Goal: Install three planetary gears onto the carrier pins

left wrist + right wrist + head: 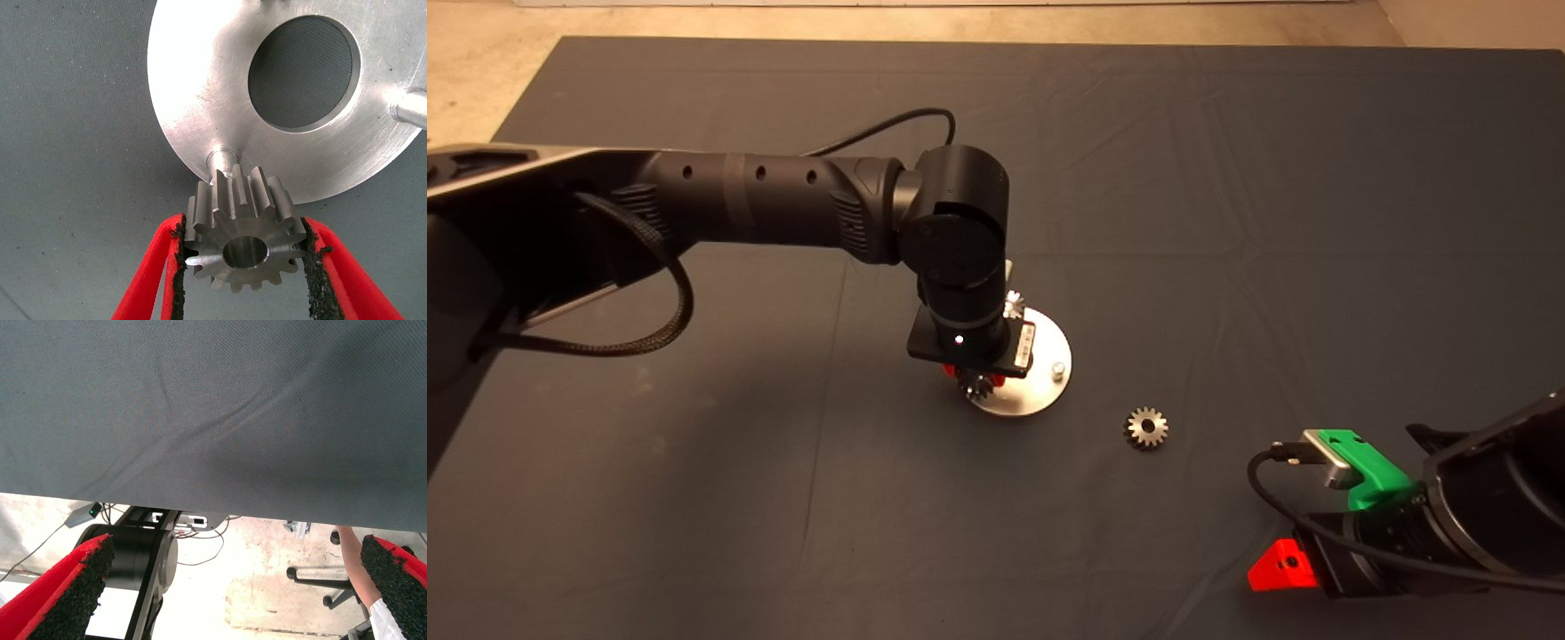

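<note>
Steel, hard and probably slippery: the gear (243, 243) near the worktop's centre, gripped across its teeth by the left pincer (245, 250), hangs just off a carrier pin (220, 161). The right pincer (233, 587) waits open near the right front corner.

A lab: dark mat (1227, 178), concrete floor (267, 600), loose cables (200, 553), office-chair base (320, 577).

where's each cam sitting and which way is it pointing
Head view: above, looking down at the mat; left arm over the disc, right gripper parked lower right.
Left wrist view: looks along its red fingers gripping a gear by a carrier pin.
Right wrist view: mat edge, floor, open fingers.
Shared: disc, held gear.
</note>
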Robot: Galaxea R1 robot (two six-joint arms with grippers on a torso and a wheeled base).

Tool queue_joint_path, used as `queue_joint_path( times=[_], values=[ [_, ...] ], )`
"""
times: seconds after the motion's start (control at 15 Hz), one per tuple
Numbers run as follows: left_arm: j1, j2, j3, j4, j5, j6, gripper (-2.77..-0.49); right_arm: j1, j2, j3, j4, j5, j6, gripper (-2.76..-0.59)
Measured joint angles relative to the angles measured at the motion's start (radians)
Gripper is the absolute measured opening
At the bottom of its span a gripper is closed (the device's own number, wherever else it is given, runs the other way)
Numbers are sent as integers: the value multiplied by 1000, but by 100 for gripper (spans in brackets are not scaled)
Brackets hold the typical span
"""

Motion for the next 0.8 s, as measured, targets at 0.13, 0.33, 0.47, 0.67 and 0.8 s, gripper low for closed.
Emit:
queue_joint_path(
  times=[0.13,0.33,0.47,0.67,0.8],
  values=[
    [0,0,0,0,0,0,-230,0,0,0,0,0,0,-60],
    [0,0,-11,1,0,6,-230,0,0,0,0,0,0,-60],
    [0,0,-21,1,0,9,-230,0,0,0,0,0,0,-60],
    [0,0,-32,2,0,21,-230,0,0,0,0,0,0,-60],
    [0,0,-37,4,0,31,-230,0,0,0,0,0,0,-60]
  ],
)
